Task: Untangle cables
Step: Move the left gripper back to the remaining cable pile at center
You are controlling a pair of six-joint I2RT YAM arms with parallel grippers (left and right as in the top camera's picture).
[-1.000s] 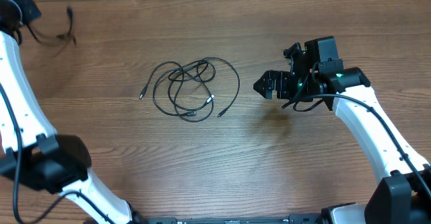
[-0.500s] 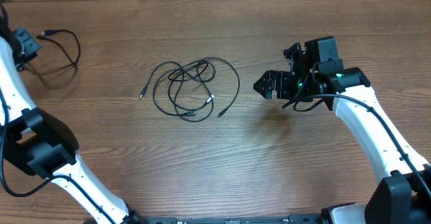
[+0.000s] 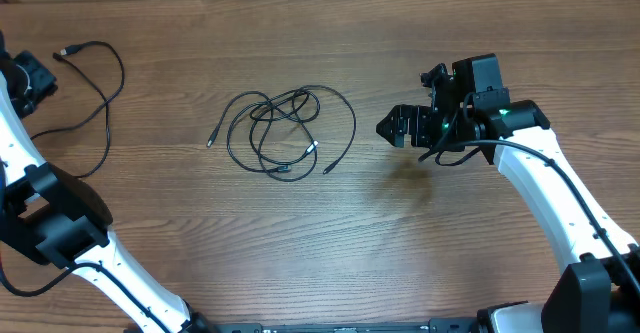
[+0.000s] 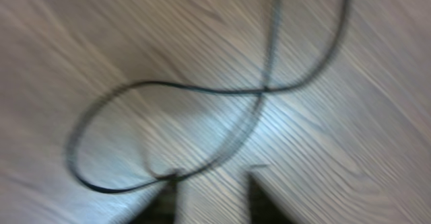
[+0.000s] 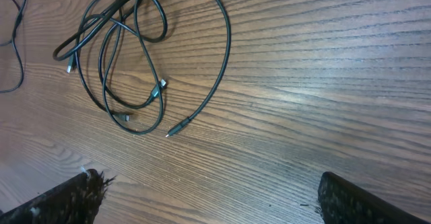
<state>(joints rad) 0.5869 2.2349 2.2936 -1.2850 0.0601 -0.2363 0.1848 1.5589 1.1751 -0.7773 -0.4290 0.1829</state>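
A tangled bundle of thin black cables (image 3: 285,131) lies in the middle of the table, with plug ends at its left and lower edges. It also shows at the top left of the right wrist view (image 5: 128,56). A separate loose black cable (image 3: 105,98) lies curved at the far left. In the blurred left wrist view this cable (image 4: 202,89) forms a loop and one strand runs up to my left fingertip. My left gripper (image 3: 35,79) (image 4: 212,183) is just left of this cable, jaws apart. My right gripper (image 3: 393,128) (image 5: 215,204) is open and empty, right of the bundle.
The wooden table top (image 3: 330,253) runs to a far edge at the top of the overhead view. The white arm links (image 3: 560,208) stand at the right and left sides. The left arm's black joint (image 3: 55,223) sits at the lower left.
The left gripper moved down and in at the far left. The single cable it trailed has spread out on the table. The bundle and the right arm have not moved.
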